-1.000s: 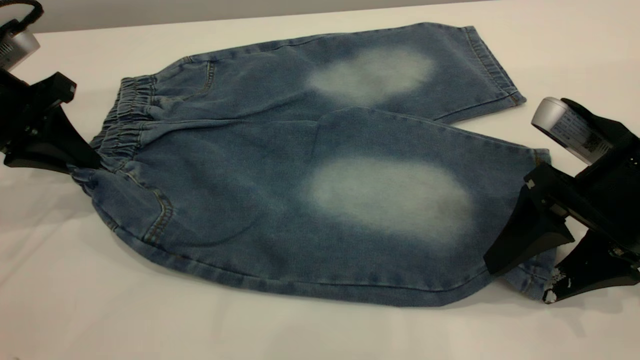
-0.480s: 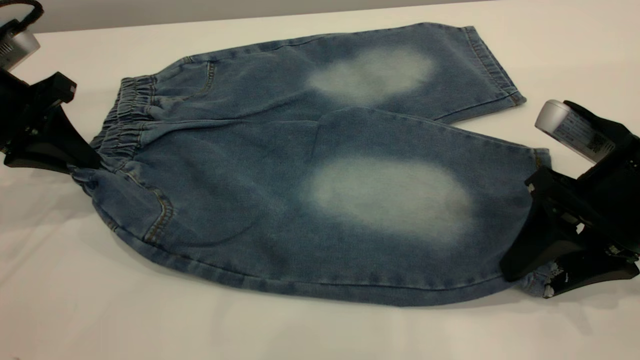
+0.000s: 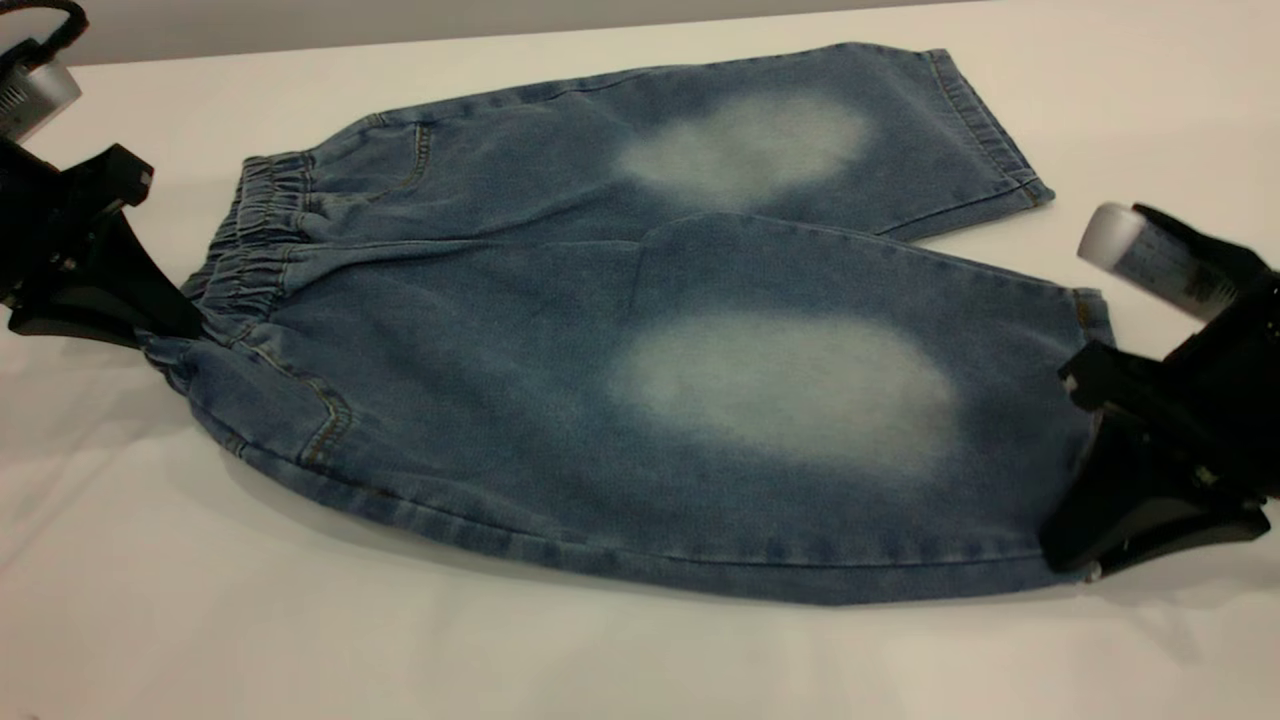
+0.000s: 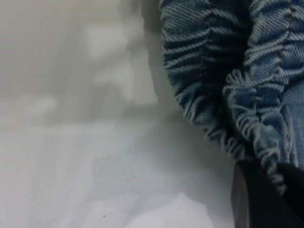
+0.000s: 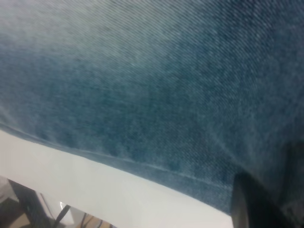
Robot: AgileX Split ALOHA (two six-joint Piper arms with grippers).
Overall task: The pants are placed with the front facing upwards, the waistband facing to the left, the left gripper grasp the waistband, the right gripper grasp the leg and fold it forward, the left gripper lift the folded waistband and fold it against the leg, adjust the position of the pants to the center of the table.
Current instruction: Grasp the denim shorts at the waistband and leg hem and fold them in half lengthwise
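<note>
The blue denim pants (image 3: 560, 380) lie flat on the white table (image 3: 300, 640), front up, with a pale oval on each leg. The ruched waistband (image 3: 255, 240) points left. At the waistband's near corner my left gripper (image 3: 168, 335) is shut on the gathered denim; in the left wrist view the waistband (image 4: 213, 85) runs down between its black fingers (image 4: 251, 199). At the lower right my right gripper (image 3: 1078, 562) is shut on the near leg's hem corner. The right wrist view is filled by leg denim (image 5: 156, 95) beside one black finger (image 5: 249, 204).
The far leg's hem (image 3: 985, 130) lies free at the back right. The table's near edge (image 5: 71, 175) shows in the right wrist view, with dark floor and a stand below it. Bare white tabletop surrounds the pants.
The right gripper's fingers, spread over the near leg's hem a second ago, have shut on it and drawn slightly right, pulling the leg flatter. The left gripper has stayed put.
</note>
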